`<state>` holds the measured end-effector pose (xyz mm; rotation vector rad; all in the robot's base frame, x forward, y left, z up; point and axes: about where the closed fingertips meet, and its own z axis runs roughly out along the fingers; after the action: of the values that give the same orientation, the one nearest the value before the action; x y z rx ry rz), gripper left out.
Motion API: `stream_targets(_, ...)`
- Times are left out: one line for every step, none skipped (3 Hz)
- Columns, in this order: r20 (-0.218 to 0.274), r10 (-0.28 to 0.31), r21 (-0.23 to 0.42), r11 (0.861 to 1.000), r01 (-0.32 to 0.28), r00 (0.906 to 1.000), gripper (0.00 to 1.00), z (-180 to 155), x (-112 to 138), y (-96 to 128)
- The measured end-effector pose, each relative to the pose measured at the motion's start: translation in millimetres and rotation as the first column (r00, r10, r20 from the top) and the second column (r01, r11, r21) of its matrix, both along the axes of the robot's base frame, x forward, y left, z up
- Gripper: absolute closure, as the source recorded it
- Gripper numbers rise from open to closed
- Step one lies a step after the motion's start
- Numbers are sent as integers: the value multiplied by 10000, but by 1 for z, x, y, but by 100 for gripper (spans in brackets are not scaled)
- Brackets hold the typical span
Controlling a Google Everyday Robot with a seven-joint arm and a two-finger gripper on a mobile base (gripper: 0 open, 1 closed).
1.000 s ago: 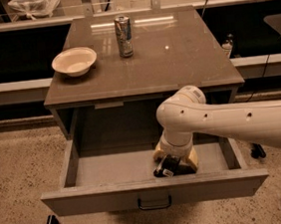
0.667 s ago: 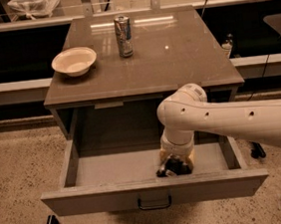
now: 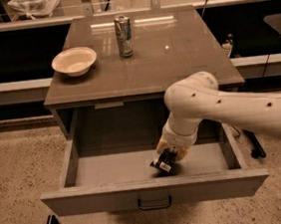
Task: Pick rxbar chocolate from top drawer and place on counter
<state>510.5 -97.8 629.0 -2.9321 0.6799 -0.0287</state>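
Note:
The top drawer (image 3: 104, 198) is pulled wide open below the counter (image 3: 175, 60). My gripper (image 3: 167, 158) reaches down into the drawer, right of its middle and near the front wall. It is shut on the rxbar chocolate (image 3: 161, 166), a small black bar with a white label, which sticks out below the fingers, tilted, just above the drawer floor. My white arm comes in from the right and hides part of the drawer's right side.
On the counter a silver-blue drink can (image 3: 123, 35) stands at the back middle and a white bowl (image 3: 74, 61) sits at the left. A dark metal pull handle (image 3: 154, 203) is on the drawer front. Speckled floor surrounds the cabinet; a shelf runs behind.
My gripper closed on the bar on the drawer floor and has shifted a little left and up with the bar in it.

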Motion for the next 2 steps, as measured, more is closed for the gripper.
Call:
stream_targets(174,-558,1542,9866,525,9983,100,66,9,-21)
stream_targets(390,-1006,2887,9536,852,9942,100,142,19,-47)
